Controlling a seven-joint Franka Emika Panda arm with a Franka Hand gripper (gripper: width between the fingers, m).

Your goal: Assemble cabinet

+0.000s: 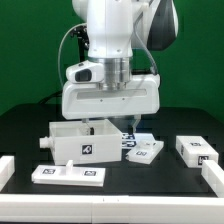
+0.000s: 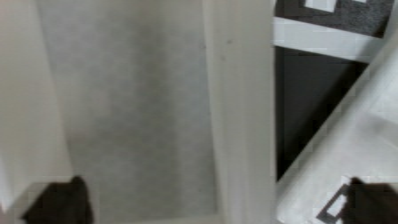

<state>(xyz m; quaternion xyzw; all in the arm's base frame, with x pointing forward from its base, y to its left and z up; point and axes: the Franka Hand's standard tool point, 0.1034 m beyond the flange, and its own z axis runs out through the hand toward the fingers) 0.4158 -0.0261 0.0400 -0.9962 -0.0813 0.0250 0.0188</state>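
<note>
One open-topped cabinet body [image 1: 70,148]

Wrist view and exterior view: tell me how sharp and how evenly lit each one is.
Exterior view: fairly sharp and evenly lit, the white box stands out against the black table, with soft shadows and no glare. Wrist view: too close, so the box fills the frame soft and grainy, and the tool's dark fingertips are blurred.
</note>
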